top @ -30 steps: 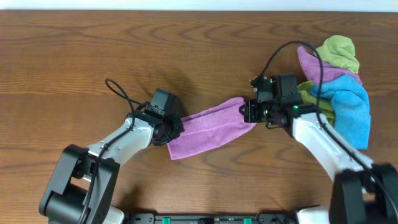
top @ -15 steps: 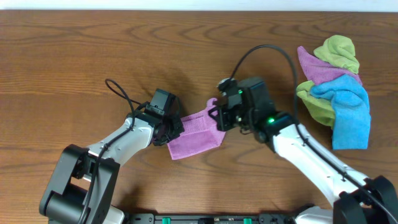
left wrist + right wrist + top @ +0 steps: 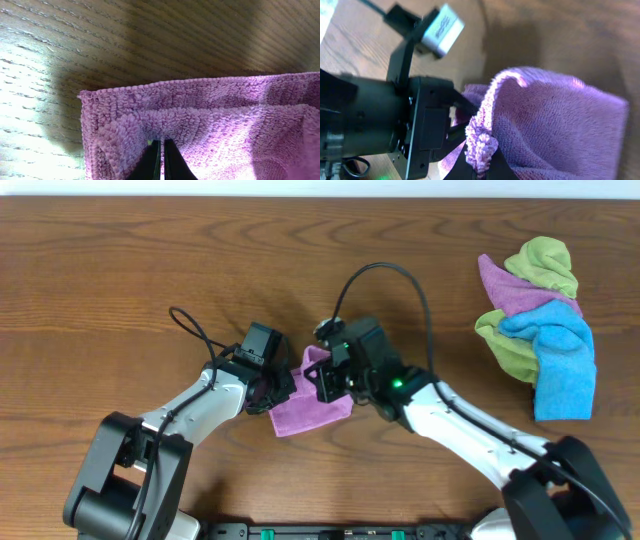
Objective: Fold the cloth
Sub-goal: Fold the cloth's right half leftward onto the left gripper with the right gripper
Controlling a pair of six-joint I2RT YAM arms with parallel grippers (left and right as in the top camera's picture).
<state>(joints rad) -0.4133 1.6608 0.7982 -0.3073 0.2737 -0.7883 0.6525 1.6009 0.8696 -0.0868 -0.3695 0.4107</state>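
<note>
The lilac cloth (image 3: 305, 408) lies folded on the wooden table between my two grippers. My left gripper (image 3: 276, 386) is shut on its left edge; in the left wrist view the black fingertips (image 3: 161, 145) pinch a fold of the cloth (image 3: 225, 125). My right gripper (image 3: 322, 370) is shut on the cloth's other end and holds it lifted over the lower layer, close to the left gripper. In the right wrist view the bunched cloth edge (image 3: 481, 142) sits between the fingers, with the left gripper (image 3: 427, 127) right beside it.
A heap of other cloths lies at the right of the table: olive-green (image 3: 545, 260), another lilac one (image 3: 505, 288) and bright blue (image 3: 560, 355). A black cable (image 3: 190, 325) loops from the left arm over the table.
My right gripper has carried its end of the cloth leftward, from near the cloth heap to just beside the left gripper, doubling the cloth over itself. The left gripper has stayed put.
</note>
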